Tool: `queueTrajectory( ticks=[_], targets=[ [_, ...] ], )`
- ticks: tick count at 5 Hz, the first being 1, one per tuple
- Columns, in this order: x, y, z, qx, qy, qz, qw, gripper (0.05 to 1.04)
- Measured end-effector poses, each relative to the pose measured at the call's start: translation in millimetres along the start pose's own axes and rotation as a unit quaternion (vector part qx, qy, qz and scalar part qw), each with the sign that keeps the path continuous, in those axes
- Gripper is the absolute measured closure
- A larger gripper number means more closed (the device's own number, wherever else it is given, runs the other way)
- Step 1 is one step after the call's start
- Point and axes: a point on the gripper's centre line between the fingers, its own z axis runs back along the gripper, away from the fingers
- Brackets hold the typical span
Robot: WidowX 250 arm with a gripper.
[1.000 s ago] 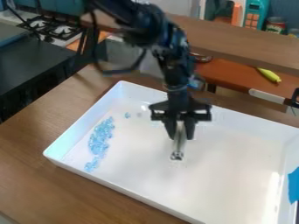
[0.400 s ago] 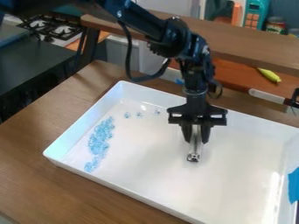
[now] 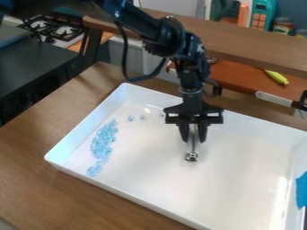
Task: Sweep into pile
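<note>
My gripper (image 3: 193, 134) hangs over the middle of the white tray (image 3: 150, 199), shut on a narrow silver-white tool (image 3: 192, 148) that points down. To its left, a long band of pale blue bits (image 3: 102, 146) lies along the tray's left side. A few single bits (image 3: 130, 118) are scattered near the tray's back wall, one of them close beside the gripper's left edge. Whether the tool's lower end touches the tray floor, I cannot tell.
Low walls surround the tray on the wooden table (image 3: 36, 179). Blue tape (image 3: 301, 190) is stuck at its right end. Behind stand a wooden ledge (image 3: 252, 47) and an orange-brown surface with a yellow banana-like toy (image 3: 276, 77). A toy stove (image 3: 54, 29) is at the upper left.
The gripper with the tool moved right across the tray, then came back a little to the left. The band of blue bits looks the same.
</note>
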Motion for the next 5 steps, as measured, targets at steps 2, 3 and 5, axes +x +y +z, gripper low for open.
queueTrajectory(
  ticks=[2, 3, 5],
  targets=[
    [8.9, 19.6, 2.6, 0.001, -0.002, 0.034, 0.9994, 0.704],
    [13.5, 32.2, 4.4, 0.000, -0.001, 0.066, 0.9978, 0.704],
    [18.9, 49.1, 5.5, 0.002, -0.007, 0.110, 0.9939, 0.704]
  ],
)
